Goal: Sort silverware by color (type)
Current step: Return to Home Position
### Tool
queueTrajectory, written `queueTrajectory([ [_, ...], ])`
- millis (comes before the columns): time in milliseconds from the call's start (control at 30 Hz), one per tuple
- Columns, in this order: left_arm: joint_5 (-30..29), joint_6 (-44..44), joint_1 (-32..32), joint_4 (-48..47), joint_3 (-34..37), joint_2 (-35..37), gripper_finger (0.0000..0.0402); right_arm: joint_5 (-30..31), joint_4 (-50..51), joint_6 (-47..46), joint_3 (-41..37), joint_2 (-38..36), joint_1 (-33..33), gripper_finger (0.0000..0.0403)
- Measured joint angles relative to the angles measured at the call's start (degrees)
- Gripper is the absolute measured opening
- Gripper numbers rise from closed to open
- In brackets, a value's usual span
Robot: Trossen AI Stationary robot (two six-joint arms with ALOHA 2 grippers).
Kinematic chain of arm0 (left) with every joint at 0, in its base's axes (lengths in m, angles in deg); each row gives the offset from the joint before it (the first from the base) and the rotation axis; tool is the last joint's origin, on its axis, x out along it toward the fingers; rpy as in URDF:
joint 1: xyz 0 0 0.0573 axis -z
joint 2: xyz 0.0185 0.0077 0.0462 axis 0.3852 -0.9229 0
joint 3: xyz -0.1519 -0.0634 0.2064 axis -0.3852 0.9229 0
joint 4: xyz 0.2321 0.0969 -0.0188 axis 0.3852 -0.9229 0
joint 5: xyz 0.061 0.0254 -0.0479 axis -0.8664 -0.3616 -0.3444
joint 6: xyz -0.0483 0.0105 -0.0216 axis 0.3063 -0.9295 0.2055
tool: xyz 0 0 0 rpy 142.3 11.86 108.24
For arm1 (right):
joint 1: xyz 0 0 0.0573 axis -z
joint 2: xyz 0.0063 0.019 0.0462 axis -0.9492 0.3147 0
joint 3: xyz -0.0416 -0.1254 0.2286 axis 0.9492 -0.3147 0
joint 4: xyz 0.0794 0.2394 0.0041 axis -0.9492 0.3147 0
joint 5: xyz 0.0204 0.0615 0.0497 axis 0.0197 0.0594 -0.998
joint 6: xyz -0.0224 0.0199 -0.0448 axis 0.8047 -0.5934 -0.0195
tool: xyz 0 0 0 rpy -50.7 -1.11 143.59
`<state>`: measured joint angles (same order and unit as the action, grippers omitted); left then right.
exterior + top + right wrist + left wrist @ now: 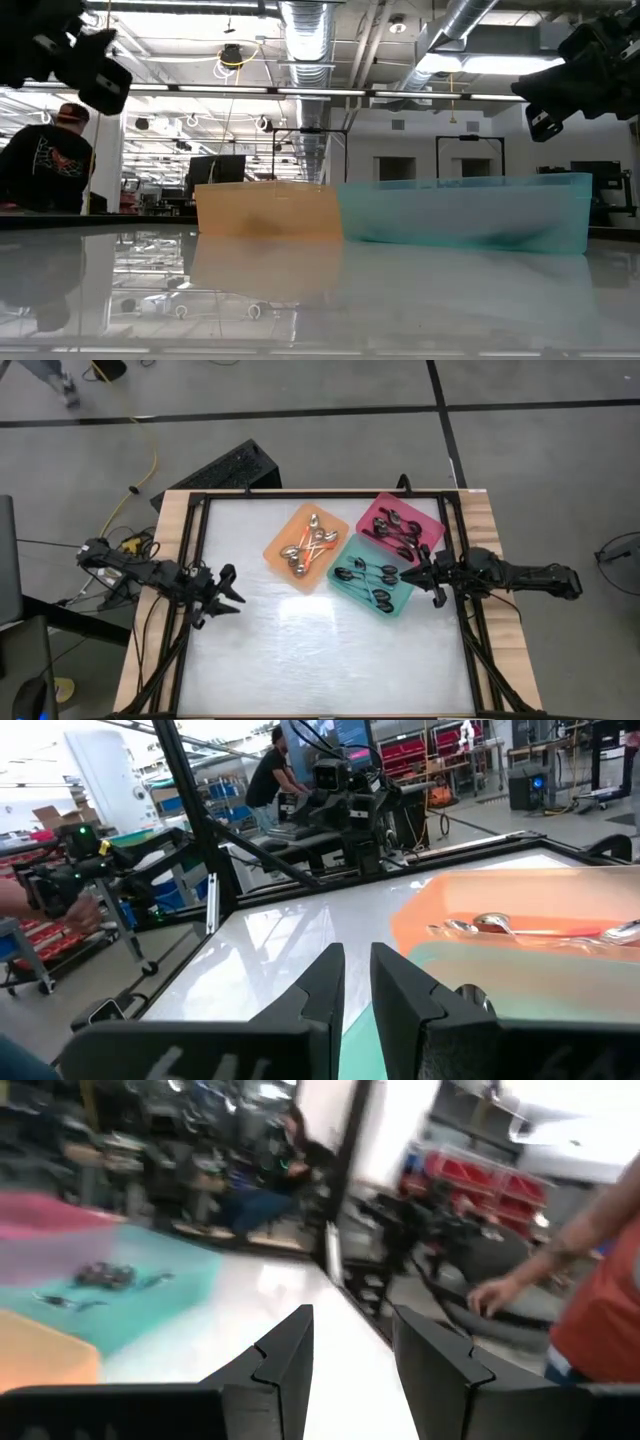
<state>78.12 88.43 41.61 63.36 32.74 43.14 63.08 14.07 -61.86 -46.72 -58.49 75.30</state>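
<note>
At table height the walls of the orange tray (268,210) and teal tray (460,212) hide the spoons (305,548) inside, and the pink tray (432,515) sits unseen behind them. From above, the 3 heaps are too tangled and small for me to count.

I read the tabletop (280,950) as glossy, mirror-smooth white, with bare wood edging (170,525); ahead of my right gripper (357,955), orange tray (520,900) and teal tray (560,982) in frosted translucent plastic; polished metal spoon bowls (490,925); matt black fingers (410,1000)
</note>
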Motion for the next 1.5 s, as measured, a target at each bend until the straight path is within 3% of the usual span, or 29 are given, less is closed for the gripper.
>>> queueTrajectory([
  [167,7.0,-1.6,0.0,-6.4,-1.8,6.6,0.0121,-0.1,0.1,0.0,0.0,0.0,0.0,0.0070],
  [333,5.6,-4.8,-0.1,-11.5,-1.5,8.0,0.0121,-0.1,0.0,0.0,0.0,0.0,0.0,0.0070],
  [400,3.6,-4.1,0.0,-10.2,-0.1,8.1,0.0121,-0.1,0.0,0.0,0.0,0.0,0.0,0.0070],
  [567,5.4,-6.3,0.8,-8.4,0.1,8.1,0.0121,-0.2,0.1,0.0,0.0,0.0,0.0,0.0070],
  [933,4.0,7.1,1.0,-8.7,0.2,8.0,0.0121,-0.1,0.1,0.0,0.0,0.0,0.0,0.0070],
  [1500,3.7,7.7,1.0,-8.8,0.3,8.0,0.0121,-0.1,0.1,0.0,0.0,0.0,0.0,0.0070],
])
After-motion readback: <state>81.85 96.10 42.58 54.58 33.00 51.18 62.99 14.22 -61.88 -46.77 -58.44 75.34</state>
